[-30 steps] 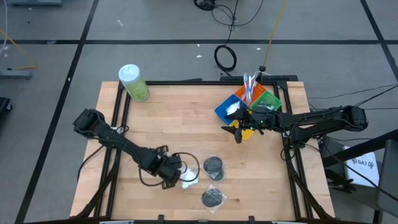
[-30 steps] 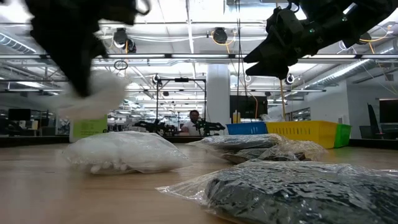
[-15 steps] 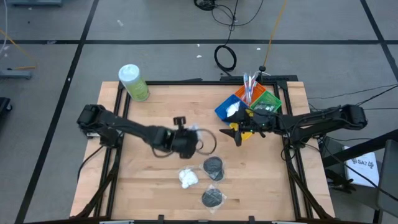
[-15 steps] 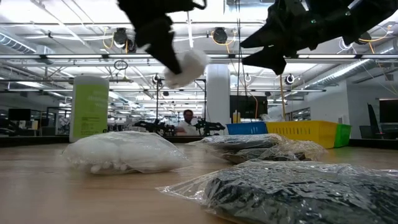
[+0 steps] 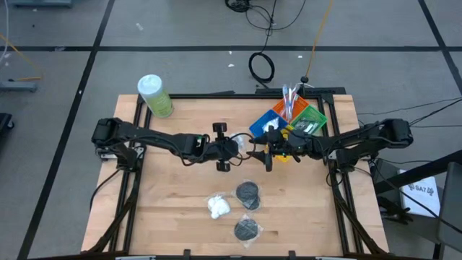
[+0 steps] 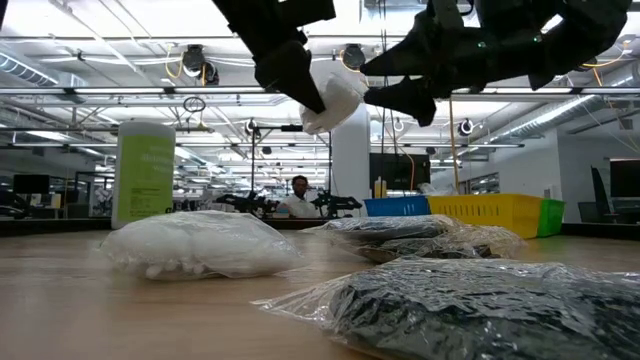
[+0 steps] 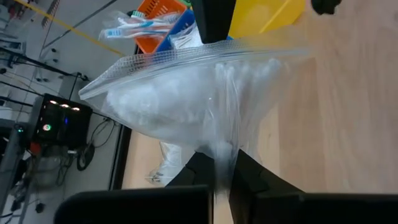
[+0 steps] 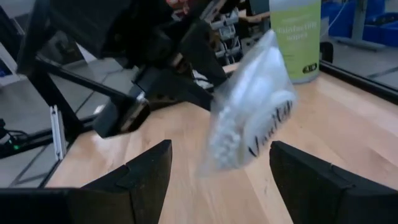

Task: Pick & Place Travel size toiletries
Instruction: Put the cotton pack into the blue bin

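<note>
**One cotton bag held aloft between both grippers**

Left gripper (image 5: 242, 148) is pinched tight on the edge of a clear bag of cotton balls (image 7: 193, 102), raised above the table (image 5: 180, 202). Right gripper (image 5: 268, 153) faces it, fingers (image 8: 146, 171) spread wide with the bag just ahead of them, untouched. Second cotton bag (image 5: 219, 206) and two disc bags (image 5: 248, 193) lie below.

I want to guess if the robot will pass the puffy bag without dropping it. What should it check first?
1. Left pincer shut on the clear plastic bag of white cotton balls: ok.
2. Bag lifted off the wooden table: ok.
3. Right pincer open, facing the bag: ok.
4. Bag already between the right pincer's fingers: cannot tell.
5. Other cotton bag and two bagged black discs lie away from the handover: ok.
</note>
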Controlling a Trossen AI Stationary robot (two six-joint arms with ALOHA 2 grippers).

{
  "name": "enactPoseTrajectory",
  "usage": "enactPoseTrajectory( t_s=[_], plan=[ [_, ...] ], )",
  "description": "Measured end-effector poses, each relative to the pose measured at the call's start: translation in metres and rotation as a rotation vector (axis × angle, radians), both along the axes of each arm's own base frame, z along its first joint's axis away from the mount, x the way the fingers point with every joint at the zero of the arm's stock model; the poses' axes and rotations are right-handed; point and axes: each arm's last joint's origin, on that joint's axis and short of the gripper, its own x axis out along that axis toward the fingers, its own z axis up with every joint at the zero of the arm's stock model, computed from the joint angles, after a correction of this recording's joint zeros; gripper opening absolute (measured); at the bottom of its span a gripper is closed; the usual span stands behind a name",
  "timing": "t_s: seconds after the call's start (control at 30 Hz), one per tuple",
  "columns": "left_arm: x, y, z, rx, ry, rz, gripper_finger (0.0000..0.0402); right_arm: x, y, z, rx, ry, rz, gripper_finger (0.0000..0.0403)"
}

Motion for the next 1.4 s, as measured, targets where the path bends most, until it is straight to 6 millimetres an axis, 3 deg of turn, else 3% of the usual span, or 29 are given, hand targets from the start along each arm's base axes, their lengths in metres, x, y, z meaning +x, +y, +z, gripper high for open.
enactPoseTrajectory(
  t_s=[0.4, 0.67, 0.83, 1.0, 1.1, 1.23, 1.4],
  plan=[
    [0.002, -0.002, 0.002, 0.002, -0.015, -0.049, 0.0011, 0.014, -0.016, -0.01, 0.025, -0.029, -0.054, 0.0256],
    [0.003, -0.003, 0.002, -0.023, -0.021, -0.062, 0.002, 0.033, -0.017, -0.008, 0.007, -0.027, 0.058, 0.0253],
    [0.003, -0.003, 0.002, -0.036, -0.028, -0.051, 0.0016, 0.033, -0.017, -0.007, -0.001, -0.029, 0.053, 0.0218],
    [0.003, -0.003, 0.002, -0.059, -0.044, -0.036, 0.0017, 0.032, -0.017, -0.005, -0.024, -0.035, 0.056, 0.0147],
    [0.003, -0.004, 0.002, -0.093, -0.064, -0.008, 0.0048, 0.032, -0.017, -0.005, -0.034, -0.028, 0.057, 0.0098],
    [0.003, -0.008, 0.002, -0.137, -0.098, 0.016, 0.012, 0.032, -0.018, -0.007, -0.056, -0.004, 0.057, 0.0042],
    [0.001, -0.024, 0.013, -0.159, -0.143, -0.035, 0.0212, 0.03, -0.022, -0.007, -0.081, 0.004, 0.059, 0.0024]
  ],
)
